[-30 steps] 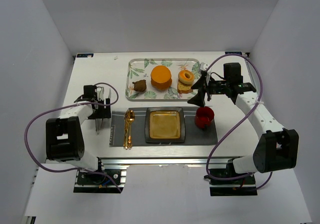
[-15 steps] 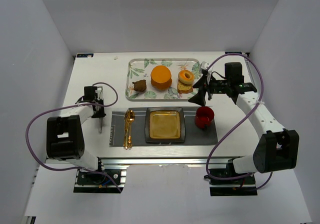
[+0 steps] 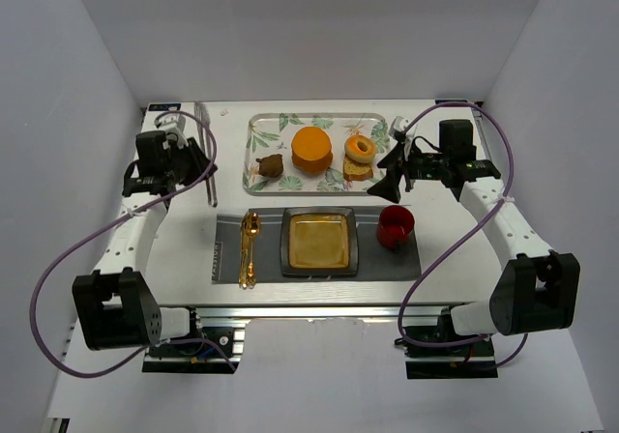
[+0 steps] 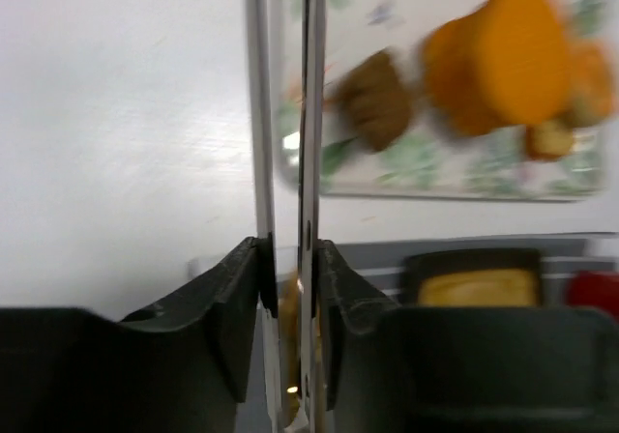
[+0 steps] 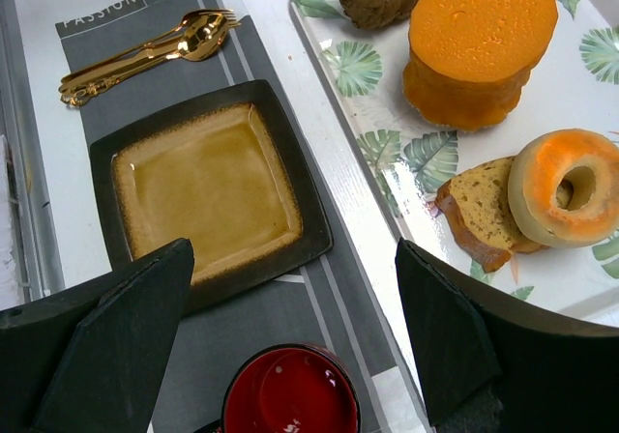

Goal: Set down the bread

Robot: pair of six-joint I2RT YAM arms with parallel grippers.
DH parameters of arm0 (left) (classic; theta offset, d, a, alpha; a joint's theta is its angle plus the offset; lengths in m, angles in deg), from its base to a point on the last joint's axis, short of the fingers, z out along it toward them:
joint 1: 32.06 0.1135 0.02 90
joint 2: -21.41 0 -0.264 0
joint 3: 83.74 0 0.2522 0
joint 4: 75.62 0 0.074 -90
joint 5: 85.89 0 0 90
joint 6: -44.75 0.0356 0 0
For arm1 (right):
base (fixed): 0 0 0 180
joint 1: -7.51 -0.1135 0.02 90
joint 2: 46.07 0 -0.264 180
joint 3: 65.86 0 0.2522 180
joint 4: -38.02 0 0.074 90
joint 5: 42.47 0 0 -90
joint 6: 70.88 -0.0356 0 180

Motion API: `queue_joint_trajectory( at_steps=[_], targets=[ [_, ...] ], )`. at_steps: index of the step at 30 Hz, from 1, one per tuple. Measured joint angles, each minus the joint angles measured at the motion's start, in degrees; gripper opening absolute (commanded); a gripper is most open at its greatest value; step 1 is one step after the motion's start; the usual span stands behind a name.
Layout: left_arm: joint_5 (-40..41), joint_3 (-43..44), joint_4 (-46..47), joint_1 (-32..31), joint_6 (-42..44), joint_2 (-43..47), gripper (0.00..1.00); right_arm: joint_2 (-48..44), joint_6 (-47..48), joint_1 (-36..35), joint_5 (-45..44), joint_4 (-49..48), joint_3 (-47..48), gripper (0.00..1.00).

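Note:
The bread (image 3: 356, 170) is a brown slice on the leaf-patterned tray (image 3: 261, 133), partly under a glazed ring (image 3: 361, 149); in the right wrist view the bread (image 5: 479, 211) lies to the upper right of the fingers. My right gripper (image 3: 392, 174) (image 5: 293, 249) hangs open above the gap between tray and red cup (image 3: 395, 226), holding nothing. My left gripper (image 3: 189, 162) (image 4: 288, 259) is shut on metal tongs (image 3: 209, 187) (image 4: 309, 114), whose two strips run front to back beside the tray's left end. The square brown plate (image 3: 287, 245) (image 5: 309, 220) sits on the grey placemat (image 3: 387, 264).
An orange cake (image 3: 311, 149) and a dark brown pastry (image 3: 269, 166) share the tray. Gold spoons (image 3: 249, 249) lie on the placemat left of the plate. White walls enclose the table on three sides.
My left gripper shut on the tongs beside the placemat, lifted them and swung away toward the tray's left end. The right gripper has barely moved and stays open.

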Motion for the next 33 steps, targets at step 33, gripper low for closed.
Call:
queue_joint_trajectory(
  at_steps=[33],
  targets=[
    [-6.86,22.12,-2.49,-16.57,-11.82,-24.76,0.54,-3.91,-0.59,1.66,0.11,-0.61,-2.1,0.89]
  ],
)
